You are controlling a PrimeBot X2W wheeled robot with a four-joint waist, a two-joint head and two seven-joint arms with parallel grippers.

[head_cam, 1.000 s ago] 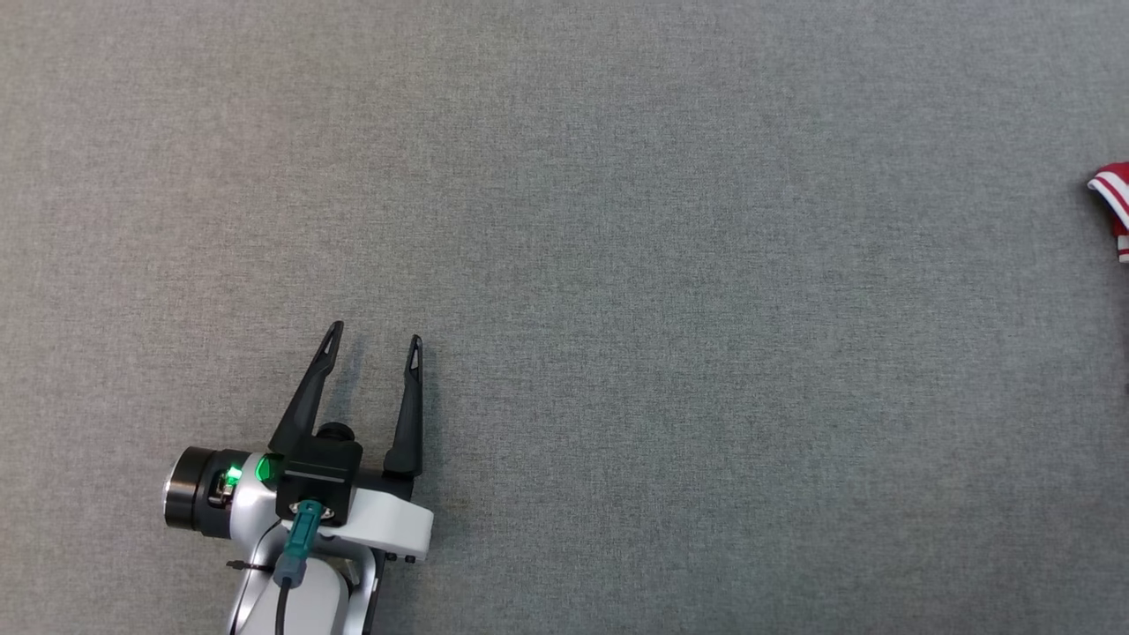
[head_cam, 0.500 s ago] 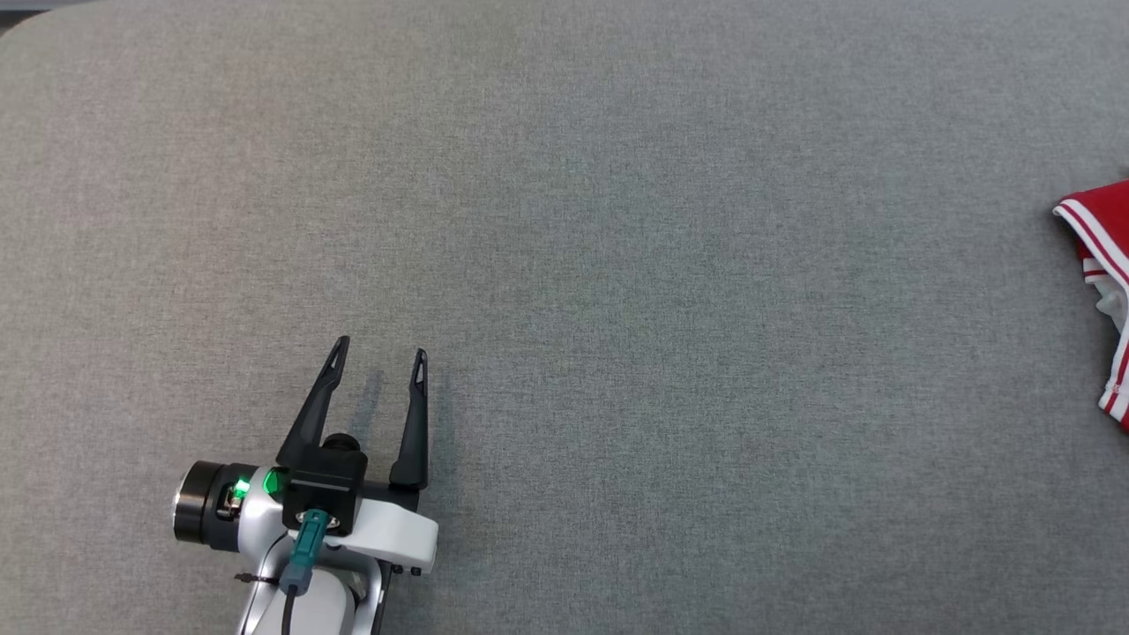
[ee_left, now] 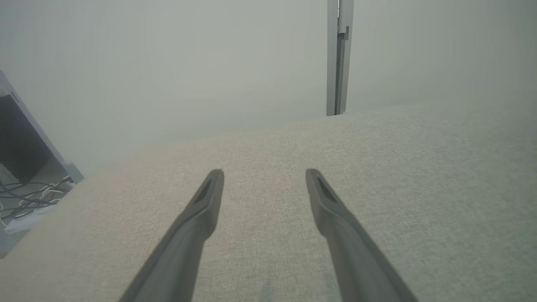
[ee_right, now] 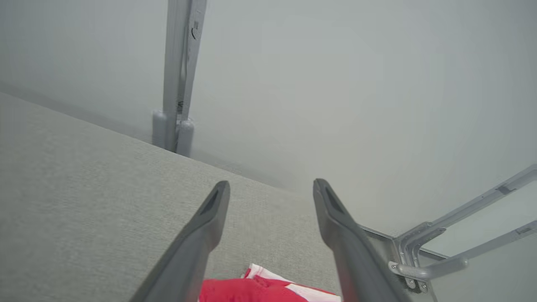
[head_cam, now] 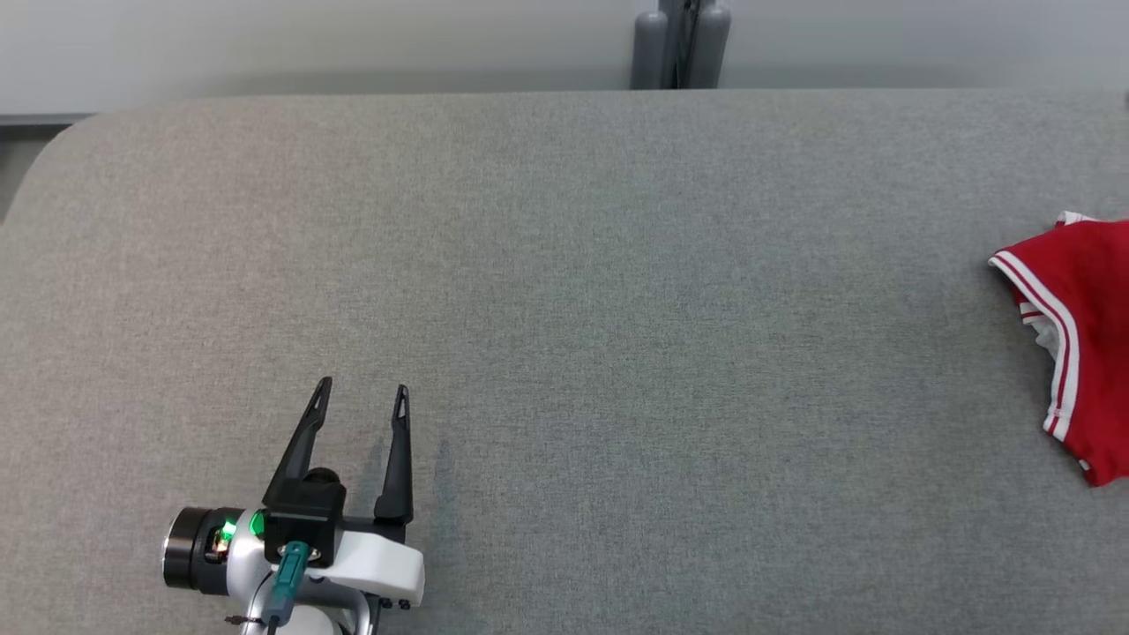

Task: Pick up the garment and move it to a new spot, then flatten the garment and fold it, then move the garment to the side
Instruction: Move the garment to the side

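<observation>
While its two long dark fingers stand spread and empty, left gripper point(head_cam: 362, 388) sits lower left of head view over grey fabric-covered table point(head_cam: 617, 265) | right gripper point(ee_right: 272, 185) — fingers likewise apart, holding nothing | red white-striped cloth garment point(head_cam: 1080, 344) lies at right edge of head view, well apart from left gripper | grey upright post point(head_cam: 679, 44) top centre

Red garment point(head_cam: 1089, 335), white-striped trim, lay rumpled on grey table point(head_cam: 564, 265) at 3 o'clock, head view, cut by frame edge; 6 o'clock, right wrist view.
</observation>
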